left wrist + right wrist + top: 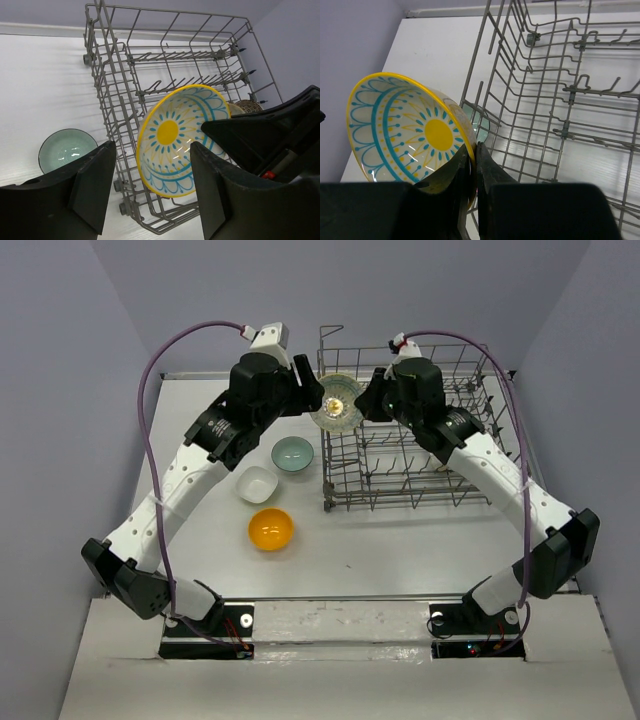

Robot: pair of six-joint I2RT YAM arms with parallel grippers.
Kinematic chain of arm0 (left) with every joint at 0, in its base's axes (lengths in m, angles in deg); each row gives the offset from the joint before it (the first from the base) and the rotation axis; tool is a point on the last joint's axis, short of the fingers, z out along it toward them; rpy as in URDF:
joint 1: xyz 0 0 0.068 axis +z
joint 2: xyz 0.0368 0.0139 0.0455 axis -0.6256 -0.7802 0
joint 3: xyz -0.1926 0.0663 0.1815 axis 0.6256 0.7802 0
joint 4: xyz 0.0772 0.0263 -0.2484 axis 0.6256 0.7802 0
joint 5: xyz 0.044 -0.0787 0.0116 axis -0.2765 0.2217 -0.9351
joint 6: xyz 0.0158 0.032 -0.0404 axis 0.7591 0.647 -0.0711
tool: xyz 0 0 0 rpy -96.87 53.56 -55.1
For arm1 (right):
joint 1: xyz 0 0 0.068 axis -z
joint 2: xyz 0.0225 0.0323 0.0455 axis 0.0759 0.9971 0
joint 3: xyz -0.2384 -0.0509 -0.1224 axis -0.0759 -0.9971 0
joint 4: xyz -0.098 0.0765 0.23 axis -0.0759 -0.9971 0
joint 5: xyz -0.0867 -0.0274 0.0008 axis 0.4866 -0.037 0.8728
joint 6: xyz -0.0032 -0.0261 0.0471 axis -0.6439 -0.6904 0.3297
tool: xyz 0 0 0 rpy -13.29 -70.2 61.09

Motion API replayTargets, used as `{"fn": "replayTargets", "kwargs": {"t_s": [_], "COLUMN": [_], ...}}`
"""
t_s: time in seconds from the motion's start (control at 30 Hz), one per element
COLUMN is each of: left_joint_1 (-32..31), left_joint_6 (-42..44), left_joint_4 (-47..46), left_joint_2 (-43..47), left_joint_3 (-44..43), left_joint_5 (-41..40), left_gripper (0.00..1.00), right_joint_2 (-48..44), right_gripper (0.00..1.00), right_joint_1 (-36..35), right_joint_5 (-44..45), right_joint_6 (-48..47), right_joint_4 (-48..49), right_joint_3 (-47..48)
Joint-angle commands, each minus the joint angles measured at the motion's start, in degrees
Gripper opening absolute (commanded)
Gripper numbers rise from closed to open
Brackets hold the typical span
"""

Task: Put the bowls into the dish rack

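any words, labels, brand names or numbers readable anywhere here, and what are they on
No readable text in any view.
patterned bowl: painted yellow and blue decoration only, no lettering.
dish rack: bare wire, no label showing.
teal bowl, white bowl, orange bowl: plain, no marks.
arm bases: tiny coloured specks, too small to read as anything.

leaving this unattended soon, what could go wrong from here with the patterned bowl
1. The right end effector pinches only the rim of the yellow-and-white patterned bowl, which is tilted on edge; it may pivot or slip out.
2. The open left end effector flanks the bowl, so backing off could bump it.
3. The bowl hangs by the dish rack's left wall and might catch the wires when lowered.
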Motion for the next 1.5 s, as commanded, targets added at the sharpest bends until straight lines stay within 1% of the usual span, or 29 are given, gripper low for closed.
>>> {"fn": "replayTargets", "kwargs": {"t_s": [0.0,0.03,0.07,0.1,0.13,0.17,0.23,0.27,0.3,0.37,0.4,0.43,0.47,0.5,0.63,0.77,0.8,0.93,1.3,1.47], "left_joint_1": [-0.4,-0.3,-0.3,-0.4,-0.4,-0.4,-0.2,-0.2,-0.1,0.2,0.4,0.9,1.3,1.6,3.6,8.3,10.8,15.9,20.7,21.7], "left_joint_6": [1.7,1.9,2.5,2.8,2.7,2.6,2.5,2.5,2.6,2.5,2.3,1.9,1.8,1.5,1.5,2.1,2.3,2.5,1.9,1.8], "left_joint_4": [-1.2,-1.3,-1.6,-3.9,-5.4,-6.7,-8.2,-8.1,-8.0,-8.2,-8.2,-8.5,-8.6,-8.6,-8.8,-9.2,-9.3,-11.1,-14.4,-14.9], "left_joint_2": [3.2,3.8,4.6,6.7,7.9,10.2,11.4,11.6,11.9,12.2,12.4,12.6,12.7,13.1,14.3,15.8,16.5,16.9,15.1,14.9], "left_joint_3": [-1.9,-1.4,-0.6,2.4,4.2,5.9,8.8,9.4,9.9,11.6,12.2,13.5,14.1,14.7,18.8,22.4,23.0,26.3,30.1,30.9], "left_joint_5": [-2.0,-2.9,-4.1,-4.5,-5.1,-5.1,-4.7,-4.6,-4.4,-4.6,-4.7,-4.4,-3.9,-3.2,-1.0,2.0,4.1,9.7,15.9,16.5], "left_gripper": [0.7,0.7,0.71,0.72,0.73,0.75,0.78,0.79,0.79,0.79,0.79,0.8,0.8,0.8,0.81,0.81,0.81,0.81,0.81,0.81], "right_joint_2": [-8.6,-9.7,-10.8,-11.9,-13.6,-14.2,-15.3,-15.8,-15.6,-13.6,-12.8,-11.7,-10.8,-8.9,-4.5,-0.5,0.4,4.4,11.9,14.5], "right_gripper": [0.01,0.01,0.01,0.01,0.01,0.01,0.01,0.01,0.01,0.01,0.01,0.01,0.01,0.01,0.01,0.01,0.01,0.01,0.01,0.01], "right_joint_1": [-0.7,-0.7,-0.7,-0.7,-0.7,-0.7,-0.7,-0.7,-0.7,-0.7,-0.7,-0.7,-0.7,-0.7,-0.7,-0.7,-0.7,-0.7,-0.7,-0.7], "right_joint_5": [11.3,14.1,19.8,22.8,29.3,32.7,39.5,42.9,50.1,59.0,61.2,65.3,65.3,67.9,71.3,72.4,72.5,72.5,71.0,70.8], "right_joint_6": [-2.4,-3.9,-4.8,-5.8,-8.1,-9.0,-13.3,-14.7,-16.7,-22.3,-23.9,-27.1,-28.2,-29.2,-32.5,-33.3,-33.6,-33.5,-31.8,-31.6], "right_joint_4": [1.4,0.6,-1.2,-2.2,-4.3,-5.2,-6.2,-6.6,-6.6,-6.6,-6.6,-6.6,-6.6,-6.7,-6.6,-6.7,-6.8,-6.7,-6.8,-6.7], "right_joint_3": [2.6,2.6,2.6,2.6,2.6,2.5,1.5,0.8,-0.8,-2.1,-3.2,-3.9,-4.4,-4.8,-6.3,-7.5,-7.6,-7.7,-6.6,-5.3]}}
